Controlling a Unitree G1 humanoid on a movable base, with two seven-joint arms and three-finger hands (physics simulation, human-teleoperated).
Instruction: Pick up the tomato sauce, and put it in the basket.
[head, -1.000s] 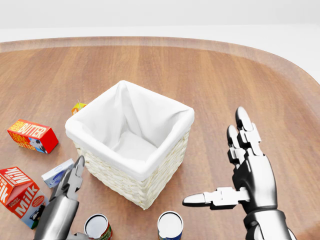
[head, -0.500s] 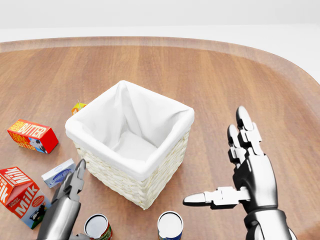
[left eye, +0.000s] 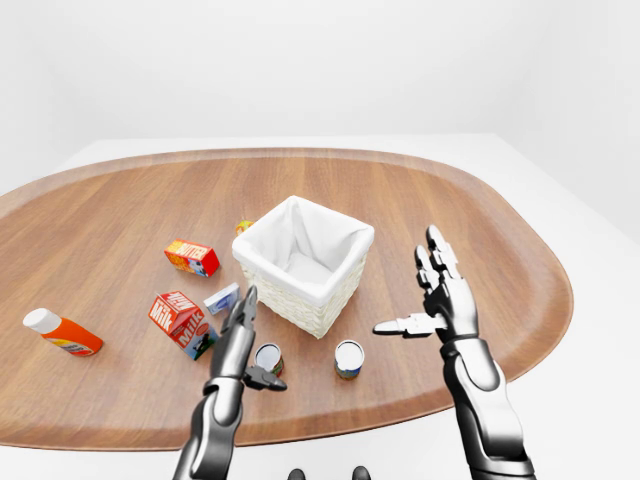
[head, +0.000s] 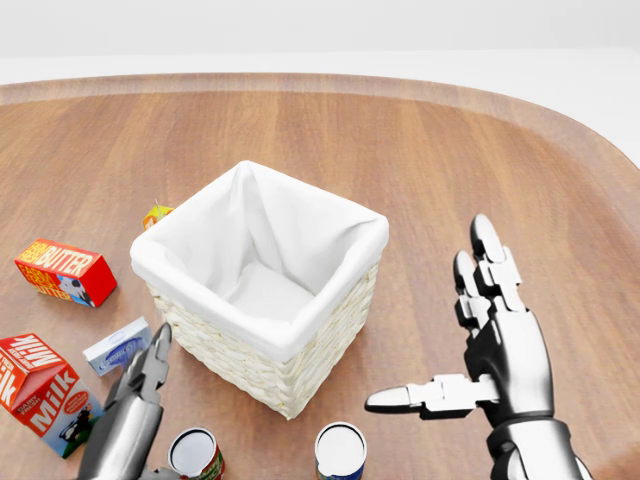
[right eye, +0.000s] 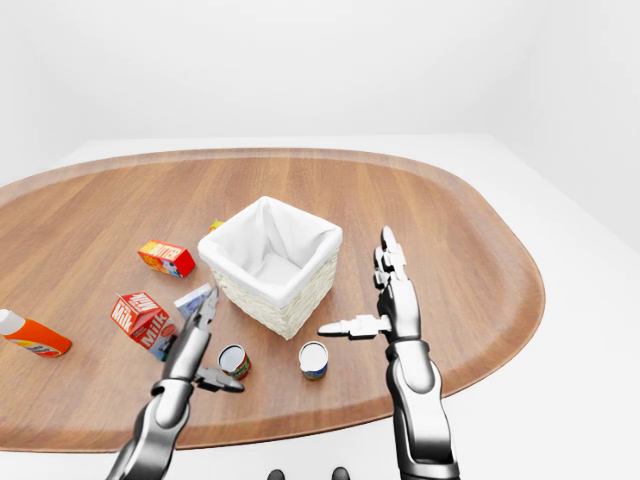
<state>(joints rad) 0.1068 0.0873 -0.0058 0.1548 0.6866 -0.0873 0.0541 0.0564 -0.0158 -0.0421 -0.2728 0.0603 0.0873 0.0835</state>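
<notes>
The tomato sauce can (head: 196, 452), red-labelled with a pale lid, stands upright at the bottom of the head view, just below the white-lined wicker basket (head: 262, 285). My left hand (left eye: 260, 342) is open, its fingers raised to the left of the can and its thumb reaching below it, not closed on it. My right hand (head: 430, 315) is open to the right of the basket, fingers up and thumb pointing left, holding nothing. A second can (head: 341, 450) with a blue label stands between the hands.
Left of the basket lie a milk carton (left eye: 180, 315), a butter box (left eye: 192, 257), a small blue-white box (left eye: 222, 297) and an orange bottle (left eye: 60, 333). A small yellow item (left eye: 244, 227) peeks from behind the basket. The oval wooden table (left eye: 480, 240) ends just below the cans.
My left hand has sunk slightly toward the bottom of the head view, beside the red-labelled can. The right hand, the cans and the basket have not moved.
</notes>
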